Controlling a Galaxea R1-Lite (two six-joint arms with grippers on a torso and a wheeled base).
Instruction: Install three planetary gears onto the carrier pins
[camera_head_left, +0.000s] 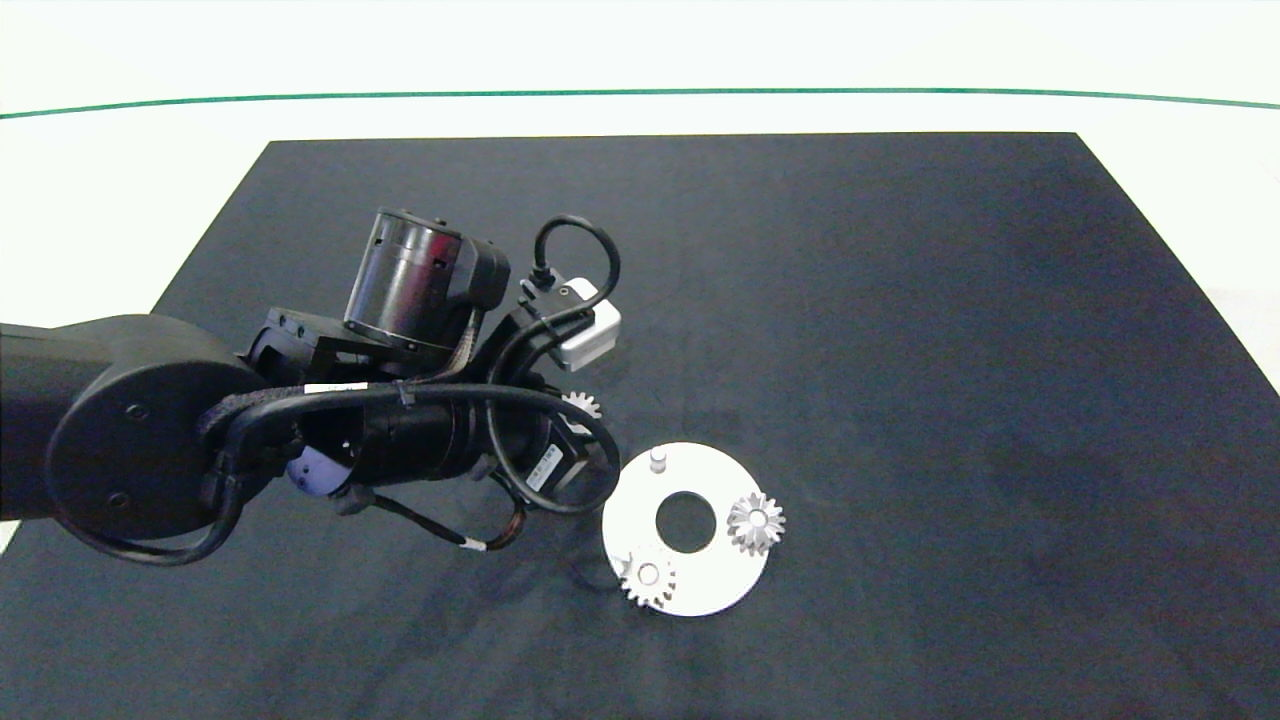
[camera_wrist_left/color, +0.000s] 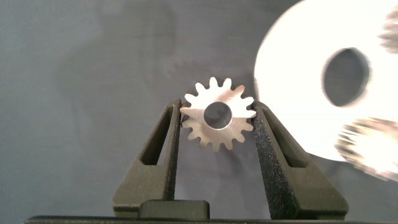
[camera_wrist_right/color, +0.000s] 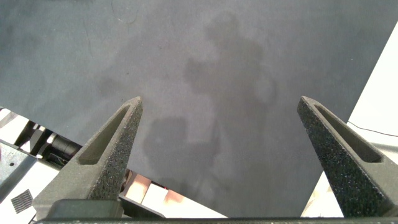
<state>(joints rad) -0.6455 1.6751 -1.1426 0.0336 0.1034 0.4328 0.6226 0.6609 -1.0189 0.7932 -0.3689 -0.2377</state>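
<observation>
Left claw (camera_wrist_left/color: 216, 118) gripped the third gear (camera_wrist_left/color: 217, 116) by its teeth — best kept level and centred over the bare pin (camera_head_left: 658, 460); right claw (camera_wrist_right/color: 221, 112) gaped, idle.

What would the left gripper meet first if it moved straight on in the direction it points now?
Probably only the black mat: the left gripper, shut on the third gear, points beside the white disc, though depth is unclear.

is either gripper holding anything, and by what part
The left gripper holds the third planetary gear, jaws pinching its toothed rim from opposite sides. The right gripper is open and holds nothing.
</observation>
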